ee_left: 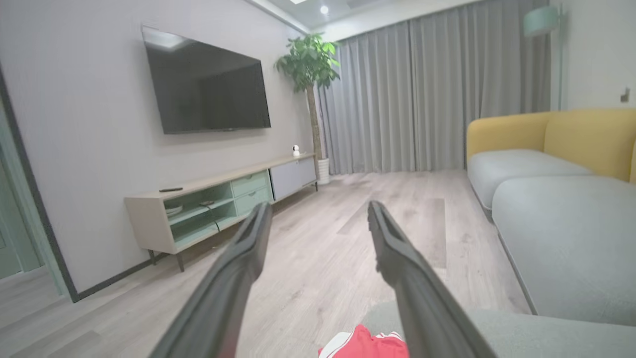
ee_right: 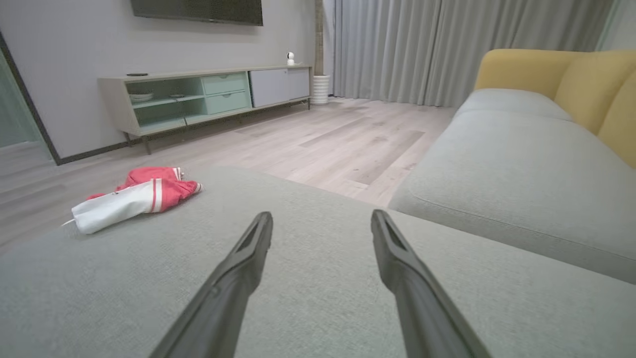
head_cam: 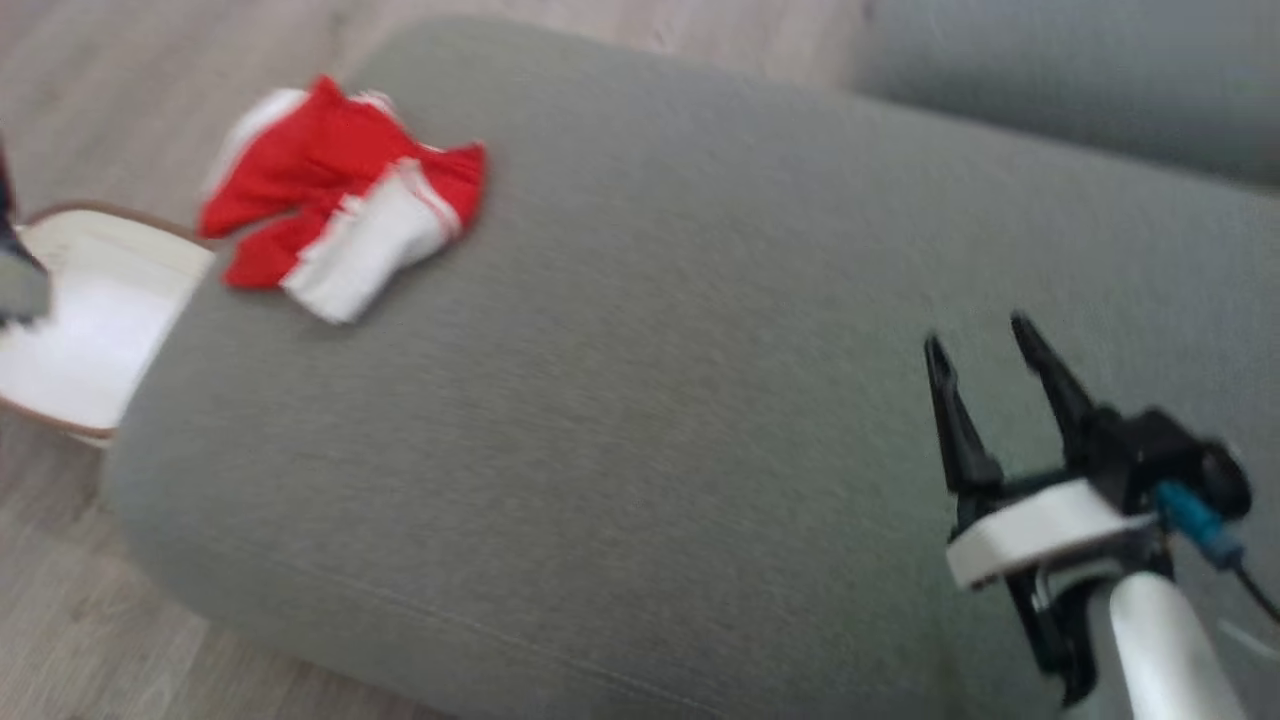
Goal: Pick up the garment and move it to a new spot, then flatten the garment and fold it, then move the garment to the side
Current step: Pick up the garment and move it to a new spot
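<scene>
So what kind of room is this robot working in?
Most likely a home living room: a large television hangs on the wall above a low cabinet, a grey and yellow sofa stands across the floor from it, and floor-length curtains cover the far wall.

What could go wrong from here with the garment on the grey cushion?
The garment lies bunched near the cushion's edge, so a sideways nudge could tip it onto the floor. Its red and white layers overlap; the open fingers of the left gripper, hanging near it, might pinch several and hamper flattening. The right gripper, open too, sits far across the cushion, a long reach.
</scene>
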